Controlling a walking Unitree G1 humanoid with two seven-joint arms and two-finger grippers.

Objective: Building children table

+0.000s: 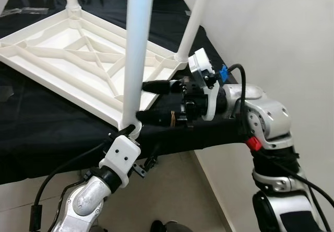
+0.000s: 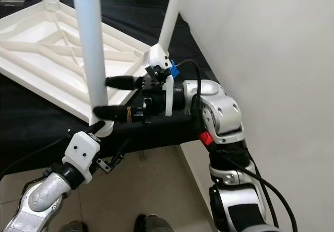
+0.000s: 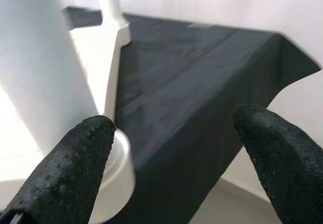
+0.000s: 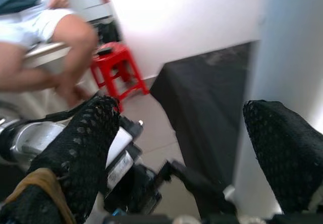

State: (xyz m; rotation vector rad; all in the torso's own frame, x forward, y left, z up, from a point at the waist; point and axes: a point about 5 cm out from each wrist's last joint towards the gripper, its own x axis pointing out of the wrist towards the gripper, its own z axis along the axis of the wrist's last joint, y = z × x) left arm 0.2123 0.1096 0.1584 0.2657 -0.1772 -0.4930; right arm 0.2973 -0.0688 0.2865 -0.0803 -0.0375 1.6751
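White table top [image 1: 78, 54], white legs [image 1: 136, 49]; black cloth [image 1: 47, 127]; red stool [image 4: 117, 65].

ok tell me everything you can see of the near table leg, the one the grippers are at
The near table leg is a smooth white tube, plastic by its look, standing upright in the corner socket of the upside-down white tabletop on the black cloth. The right gripper has one open finger above and one below beside its base; the left gripper, open, is at the socket.
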